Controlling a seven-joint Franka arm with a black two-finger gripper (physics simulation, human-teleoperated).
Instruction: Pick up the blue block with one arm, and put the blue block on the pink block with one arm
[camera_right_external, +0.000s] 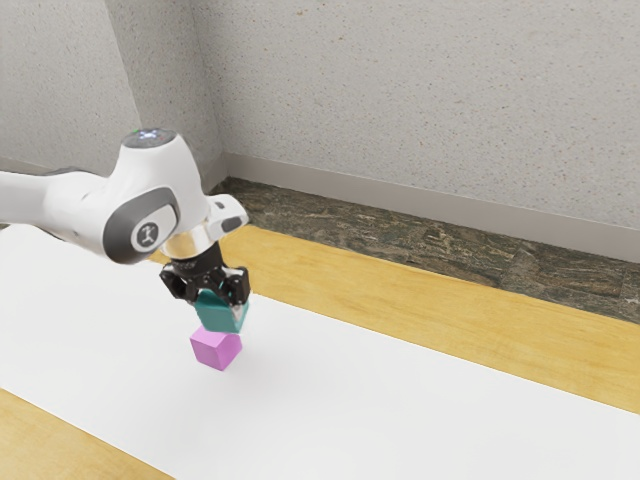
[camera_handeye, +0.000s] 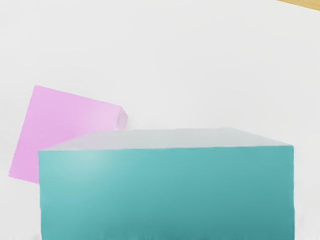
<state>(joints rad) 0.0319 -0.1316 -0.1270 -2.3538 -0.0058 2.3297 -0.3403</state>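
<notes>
One white arm (camera_right_external: 110, 205) reaches in from the exterior view's left, carrying one black gripper (camera_right_external: 212, 292). There are two blocks: one blue block (camera_right_external: 222, 315) and one pink block (camera_right_external: 216, 350).

The gripper's two fingers stand on opposite sides of the blue block's upper part and press it between them, so the pincer is closed on that block. The blue block hangs under the hand, higher than the pink block but off to one side of it, and slightly tilted. Their faces do not meet; there is a clear gap between them. The pink block sits on the white sheet (camera_right_external: 400, 400) that covers the middle of the table.

The blue block is really a blue-green teal, a plain cube with flat, unmarked faces and a paler top. In the wrist view it is large and close under the hand, and the pink block peeks out from behind one of its upper corners, turned at an angle to it.

Toward the exterior view's right, a strip of the wooden table (camera_right_external: 450, 310) borders the white sheet, then the dark stone floor (camera_right_external: 450, 245) and the grey speckled wall (camera_right_external: 450, 90).
</notes>
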